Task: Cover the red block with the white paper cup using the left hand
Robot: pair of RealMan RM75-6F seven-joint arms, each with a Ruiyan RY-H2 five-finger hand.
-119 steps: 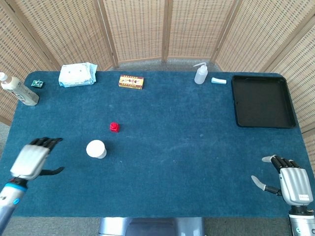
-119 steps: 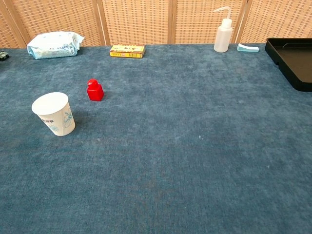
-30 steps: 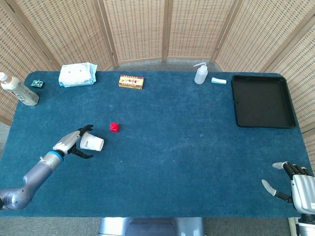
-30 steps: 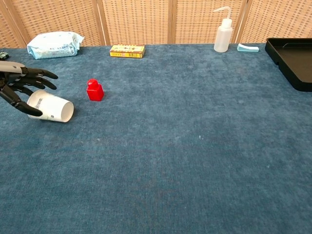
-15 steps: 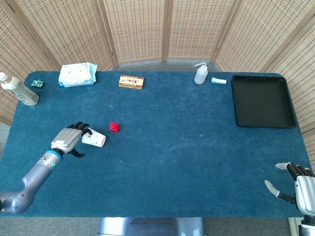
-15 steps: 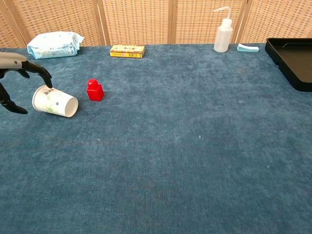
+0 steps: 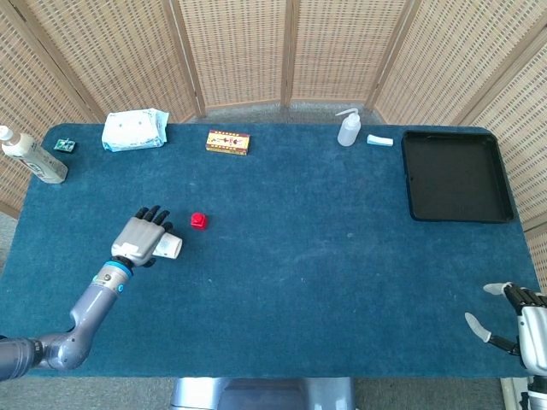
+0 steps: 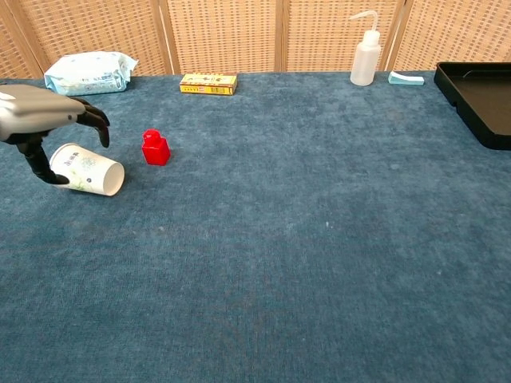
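Observation:
The white paper cup point(image 8: 86, 169) lies on its side on the blue table, mouth towards the left; in the head view the cup point(image 7: 170, 248) pokes out from under my left hand. My left hand point(image 7: 143, 238) arches over the cup, and in the chest view the left hand point(image 8: 41, 113) shows curled fingers point(image 8: 97, 121) above it with a gap, thumb down by the cup's mouth. The red block point(image 7: 198, 221) point(image 8: 155, 148) stands just right of the cup, untouched. My right hand point(image 7: 528, 325) hovers at the near right corner, fingers apart and holding nothing.
Along the far edge are a tissue pack point(image 7: 134, 130), a yellow box point(image 7: 227, 142), a squeeze bottle point(image 7: 347, 128) and a small blue piece point(image 7: 380, 140). A black tray point(image 7: 455, 175) sits far right. A lotion bottle point(image 7: 32, 156) stands at the far left.
The cup, upright four seconds ago, now lies tipped on its side. My left hand has come in from the left and moved over the cup. The red block has not moved.

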